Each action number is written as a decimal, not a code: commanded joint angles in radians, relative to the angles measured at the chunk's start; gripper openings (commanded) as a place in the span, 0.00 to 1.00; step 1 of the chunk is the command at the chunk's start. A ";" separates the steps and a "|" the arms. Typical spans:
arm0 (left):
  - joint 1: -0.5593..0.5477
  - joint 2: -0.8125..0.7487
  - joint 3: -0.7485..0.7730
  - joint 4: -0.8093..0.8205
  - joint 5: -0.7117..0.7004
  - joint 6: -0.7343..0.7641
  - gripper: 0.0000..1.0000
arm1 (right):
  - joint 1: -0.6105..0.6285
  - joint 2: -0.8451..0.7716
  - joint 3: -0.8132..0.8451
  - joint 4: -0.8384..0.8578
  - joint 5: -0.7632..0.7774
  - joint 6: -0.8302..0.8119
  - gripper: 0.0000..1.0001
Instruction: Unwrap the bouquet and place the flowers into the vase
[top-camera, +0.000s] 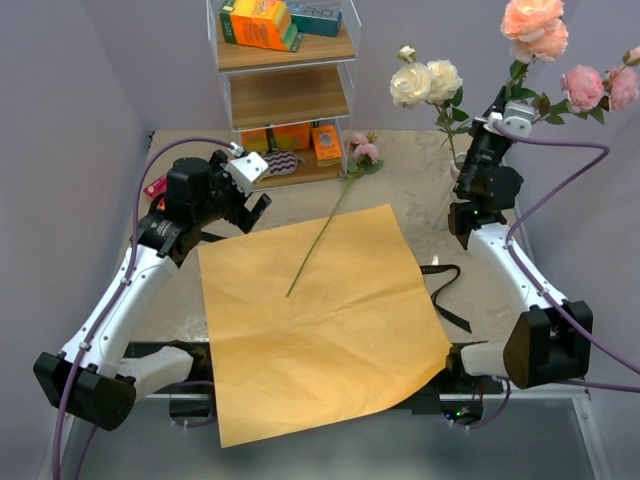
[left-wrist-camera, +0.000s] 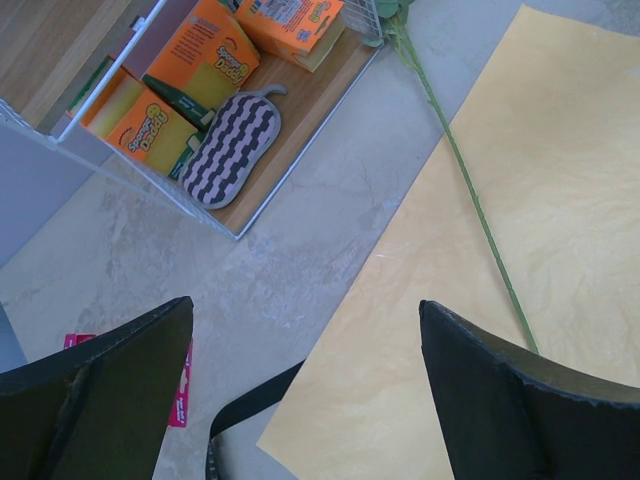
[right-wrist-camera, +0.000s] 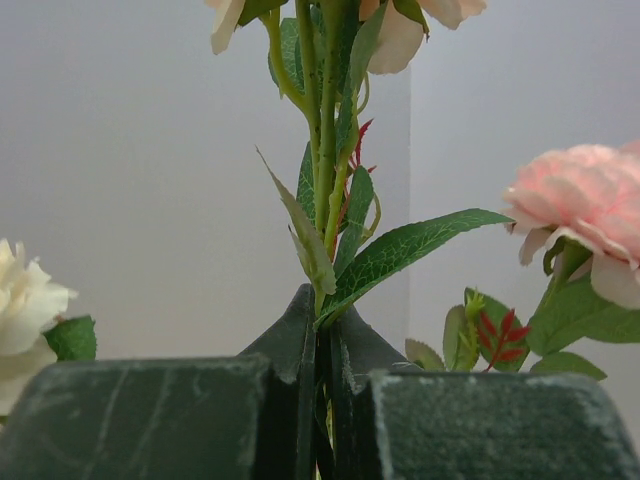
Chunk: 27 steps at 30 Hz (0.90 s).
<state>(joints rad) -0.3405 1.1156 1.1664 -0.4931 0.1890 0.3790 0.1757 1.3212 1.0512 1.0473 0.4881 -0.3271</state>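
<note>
The large orange paper sheet (top-camera: 320, 320) lies flat on the table (top-camera: 400, 160), one long-stemmed pink rose (top-camera: 362, 152) across it. The right fingers (right-wrist-camera: 285, 345) clench the peach rose (top-camera: 535, 28) by its stem beside the standing cream roses (top-camera: 425, 82) (the clear glass vase (top-camera: 456, 170) mostly hidden by that arm). Lower it upright, leaves clearing the rim. The left fingers (left-wrist-camera: 100, 390) hang released.

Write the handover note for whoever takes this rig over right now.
Left claw: open, empty, above the table beside the orange paper sheet.
Right claw: shut on the peach rose, held upright at far right near the vase, which is mostly hidden.
Done: unwrapping; sheet lies flat, black ribbon on the table to its right; cream roses stand at the vase.
Left: seat the peach rose; fetch the single pink rose lying with its stem across the sheet. Cannot tell whether the pink roses at far right are in the vase.
</note>
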 joint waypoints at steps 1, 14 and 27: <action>0.008 -0.002 -0.004 0.028 -0.013 0.012 0.99 | -0.002 -0.019 -0.017 -0.009 0.026 0.043 0.00; 0.008 0.012 -0.001 0.027 -0.016 0.005 0.99 | 0.010 -0.054 0.054 -0.441 0.104 0.287 0.99; 0.008 0.012 0.009 0.002 0.006 -0.018 0.99 | 0.185 -0.278 0.134 -0.633 0.066 0.296 0.99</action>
<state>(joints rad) -0.3405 1.1343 1.1645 -0.4973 0.1787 0.3779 0.3035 1.1080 1.0893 0.4591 0.5846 -0.0380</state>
